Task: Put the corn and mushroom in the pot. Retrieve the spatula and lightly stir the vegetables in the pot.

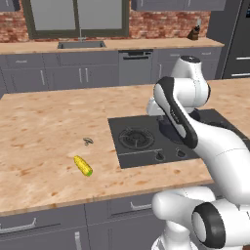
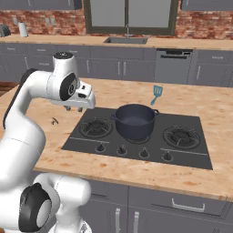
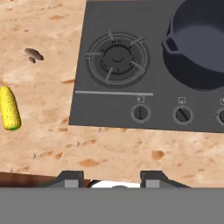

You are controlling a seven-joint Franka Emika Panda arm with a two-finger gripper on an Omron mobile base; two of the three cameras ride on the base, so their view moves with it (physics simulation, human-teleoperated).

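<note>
- Corn [image 1: 83, 166] lies on bench [image 1: 44, 132], well left of cooktop [image 1: 146, 139]; long axis angled toward bench front.
- Claw [image 3: 111, 177] empty, fingers spread wide, above cooktop's front-left corner; corn sits leftward.
- Mushroom [image 3: 33, 54] beyond corn.

— How is the arm [image 2: 27, 113] posed?
— It is raised from the base, bent at the elbow, with the wrist turned downward.
— And the gripper [image 3: 111, 178]?
— It is held parted, nothing between the fingertips [image 3: 70, 178].
</note>
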